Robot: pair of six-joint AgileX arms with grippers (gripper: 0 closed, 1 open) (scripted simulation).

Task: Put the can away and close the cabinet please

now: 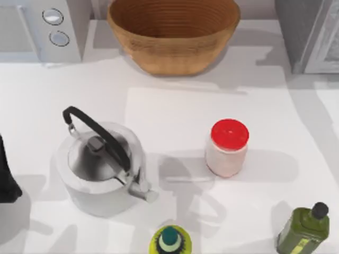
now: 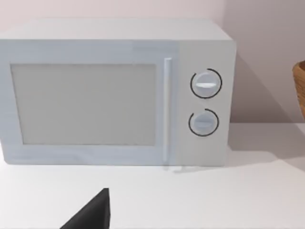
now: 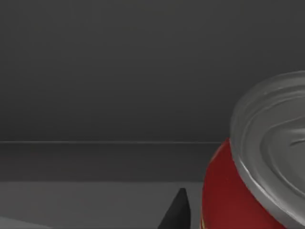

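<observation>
In my right wrist view one dark fingertip point(image 3: 177, 210) stands just beside the red can point(image 3: 252, 171), inside a dark grey cabinet point(image 3: 119, 71); whether it grips, I cannot tell. My left arm point(image 1: 6, 174) waits at the table's left edge, facing the microwave point(image 2: 114, 90).

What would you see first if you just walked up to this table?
Probably the white jar with its bright red lid, standing right of the table's middle. Next, the shiny kettle at the left and the big basket at the back. The right wrist view has a red can up close, against dark grey walls.
</observation>
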